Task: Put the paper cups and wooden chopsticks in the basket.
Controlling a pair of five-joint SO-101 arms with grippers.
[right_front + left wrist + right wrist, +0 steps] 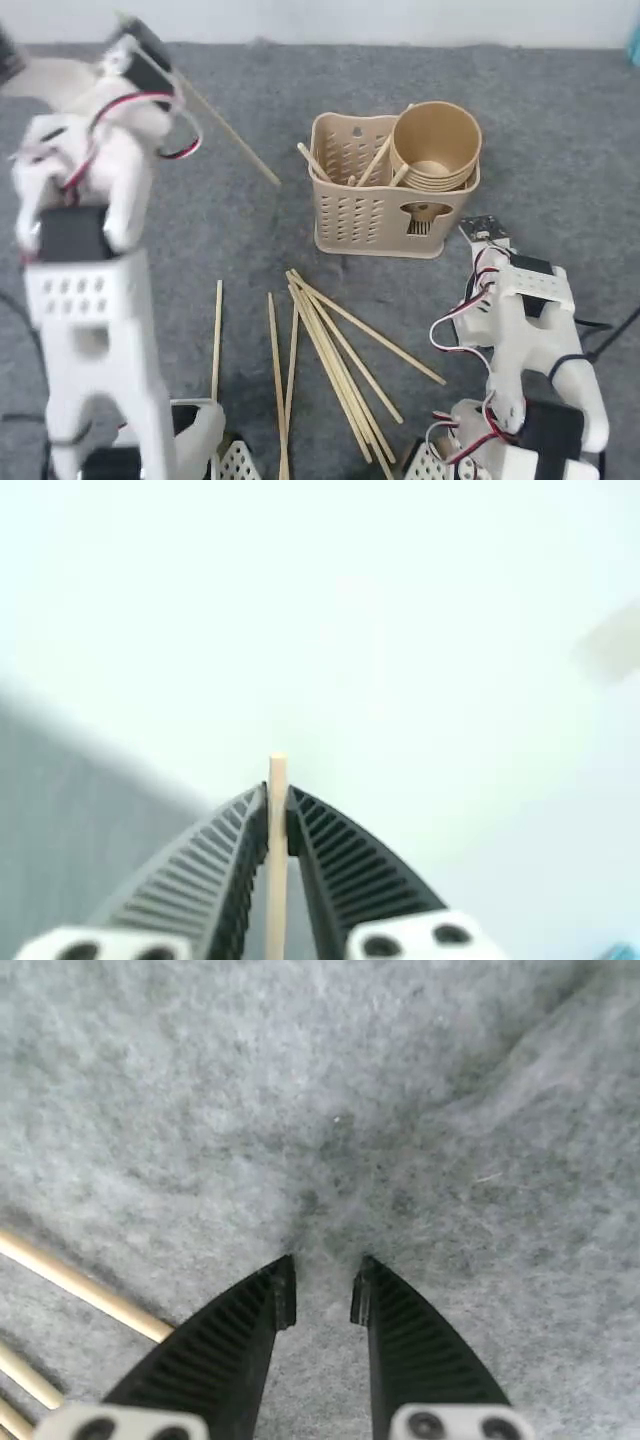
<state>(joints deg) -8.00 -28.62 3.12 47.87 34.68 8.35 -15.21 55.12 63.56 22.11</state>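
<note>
1. The left claw is clamped on one wooden chopstick, which is held high at the far left. Its long axis slants diagonally, free end toward the basket.
2. The right claw is slightly parted and empty down at the mat.
3. Paper cups sit stacked in the basket, and loose chopsticks lie fanned in front.

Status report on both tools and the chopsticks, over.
Left tool shut on one chopstick, raised. Right tool open, down at the mat. Cups in basket; many chopsticks loose on mat.
</note>
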